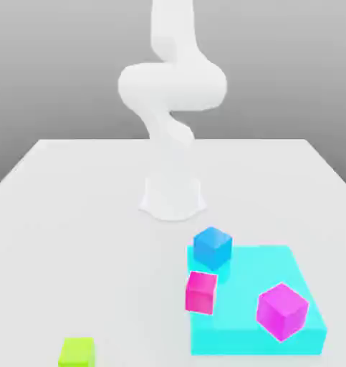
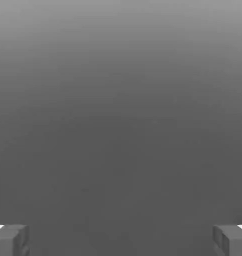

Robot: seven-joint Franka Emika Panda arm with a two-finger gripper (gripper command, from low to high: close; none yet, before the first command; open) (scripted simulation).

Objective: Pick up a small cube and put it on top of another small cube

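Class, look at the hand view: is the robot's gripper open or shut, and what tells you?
Open. The gripper has its two grey fingertips far apart at opposite edges of the hand view, with nothing between them.

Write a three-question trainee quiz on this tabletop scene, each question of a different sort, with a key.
1. True or false: the lime-green cube sits on the cyan slab.
2. Multiple choice: which block overlaps the slab's far corner on the exterior view's left? A) blue cube B) magenta cube C) lime-green cube
3. Fill in: in the hand view, the gripper fingers stand wide ____.

Key: 1 false, it rests on the table, apart from the slab. 2 A. 3 apart.
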